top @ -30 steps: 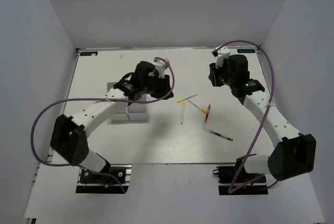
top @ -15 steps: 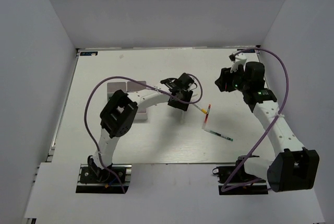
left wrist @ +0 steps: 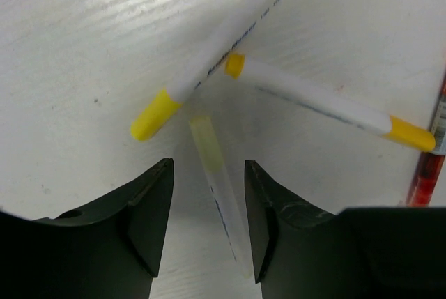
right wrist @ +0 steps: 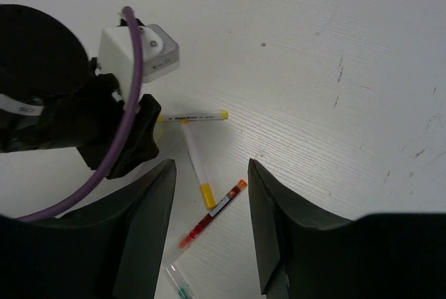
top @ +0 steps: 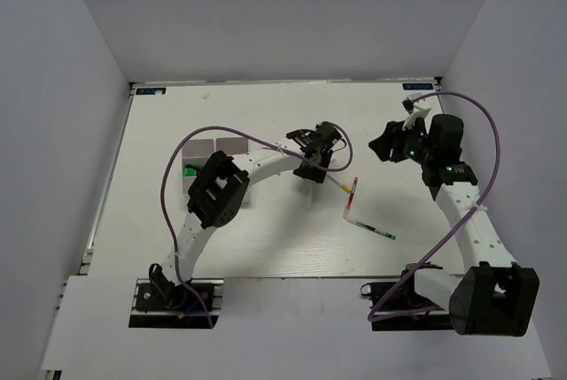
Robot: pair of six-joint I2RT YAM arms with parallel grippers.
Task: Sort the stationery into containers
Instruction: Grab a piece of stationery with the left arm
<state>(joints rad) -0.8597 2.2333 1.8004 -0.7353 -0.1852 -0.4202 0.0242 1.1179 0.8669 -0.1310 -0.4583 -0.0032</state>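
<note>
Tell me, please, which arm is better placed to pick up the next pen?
Left. The left gripper, open, straddles the pale pen beside the two yellow-tipped pens. The right gripper hangs open, off to the right of them.

Blue lettering ran along a white pen [left wrist: 237,34] (yellow-capped), too blurred to read; no other print was legible.

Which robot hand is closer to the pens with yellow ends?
Left. The left gripper is right above the yellow-ended pens, a pale pen lying between its open fingers. The right gripper is off to their right, apart from them.
</note>
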